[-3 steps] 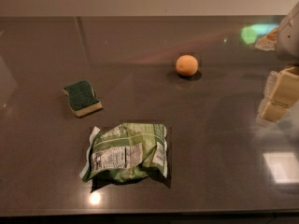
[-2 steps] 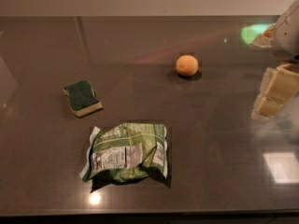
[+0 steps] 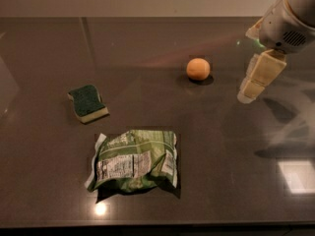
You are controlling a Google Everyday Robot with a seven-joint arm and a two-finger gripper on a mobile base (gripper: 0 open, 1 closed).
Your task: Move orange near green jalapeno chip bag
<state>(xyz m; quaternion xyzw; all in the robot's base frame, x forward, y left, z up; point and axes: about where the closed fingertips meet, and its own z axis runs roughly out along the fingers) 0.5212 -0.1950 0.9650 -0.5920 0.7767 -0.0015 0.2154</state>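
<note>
The orange [image 3: 198, 69] is a small round fruit resting on the dark table [image 3: 44, 181], right of centre and toward the back. The green jalapeno chip bag [image 3: 135, 163] lies crumpled and flat near the front, its white label panel facing up. The gripper [image 3: 251, 85] hangs from the white arm at the upper right, to the right of the orange and apart from it, above the table. It holds nothing that I can see.
A yellow sponge with a dark green top [image 3: 87, 102] lies at the left, behind the bag. Bright light patches reflect off the table at the right [image 3: 298, 176] and near the front edge [image 3: 101, 209].
The arm and gripper have moved left, closer to the orange. The orange, bag and sponge have not moved.
</note>
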